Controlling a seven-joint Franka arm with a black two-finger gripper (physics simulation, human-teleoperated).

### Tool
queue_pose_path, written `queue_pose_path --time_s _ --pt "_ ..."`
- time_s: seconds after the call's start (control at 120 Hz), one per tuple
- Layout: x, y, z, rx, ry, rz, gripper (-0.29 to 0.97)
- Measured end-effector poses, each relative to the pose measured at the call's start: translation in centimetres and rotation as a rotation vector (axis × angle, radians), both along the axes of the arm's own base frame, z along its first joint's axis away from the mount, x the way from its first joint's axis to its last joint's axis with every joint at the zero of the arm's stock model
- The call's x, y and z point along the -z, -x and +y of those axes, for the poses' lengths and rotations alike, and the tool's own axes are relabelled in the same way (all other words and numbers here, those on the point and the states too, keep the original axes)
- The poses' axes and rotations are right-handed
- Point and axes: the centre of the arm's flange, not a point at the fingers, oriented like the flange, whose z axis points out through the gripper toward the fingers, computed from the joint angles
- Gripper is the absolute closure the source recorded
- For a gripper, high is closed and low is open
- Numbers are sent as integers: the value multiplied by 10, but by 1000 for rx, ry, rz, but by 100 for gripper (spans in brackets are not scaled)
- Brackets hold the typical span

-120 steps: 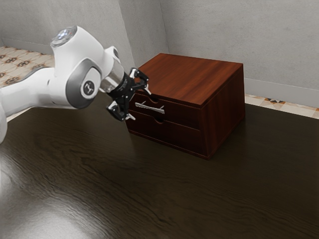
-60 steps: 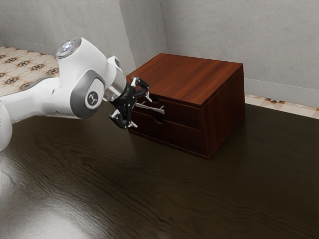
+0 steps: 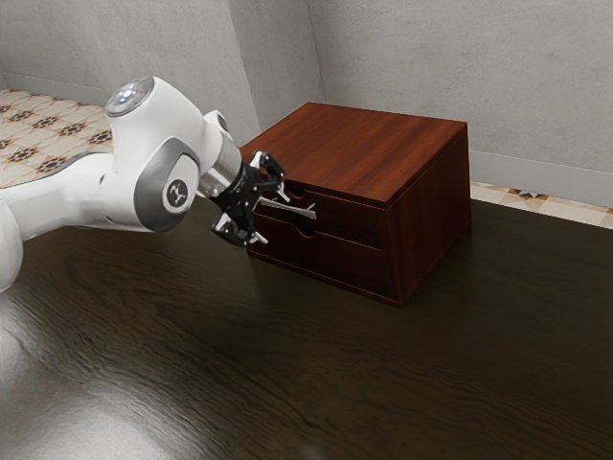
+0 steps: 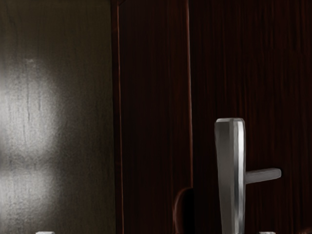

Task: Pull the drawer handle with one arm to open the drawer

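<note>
A reddish-brown wooden cabinet (image 3: 369, 149) with two drawers stands on the dark table (image 3: 287, 383). The upper drawer (image 3: 335, 216) lies flush with the cabinet front and carries a silver bar handle (image 3: 290, 204). My black gripper (image 3: 268, 205) is open right at the handle's end nearer the exterior view's left, one finger above the bar and one below. In the wrist view the silver bar handle (image 4: 230, 175) and its mounting post (image 4: 263, 175) are close ahead, against the dark wood drawer front (image 4: 153, 122).
The lower drawer (image 3: 321, 254) has a finger notch and is flush too. A grey wall (image 3: 479, 67) stands behind the cabinet. Bare dark tabletop (image 4: 53, 122) spreads in front of and beside the cabinet.
My hand has moved toward the cabinet, from a little in front of the handle to right at it. The drawer has not moved.
</note>
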Motion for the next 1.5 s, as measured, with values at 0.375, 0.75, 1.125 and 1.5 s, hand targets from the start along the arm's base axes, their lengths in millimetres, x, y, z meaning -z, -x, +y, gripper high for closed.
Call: queue_pose_path --time_s 0.375,0.75,1.125,1.5 --pt "-4 0 0 -5 -1 -9 31" --pt "-3 0 1 -10 0 -8 35" --pt "-3 -2 -5 -4 1 -15 65" --pt "-4 8 -5 -7 0 -5 77"
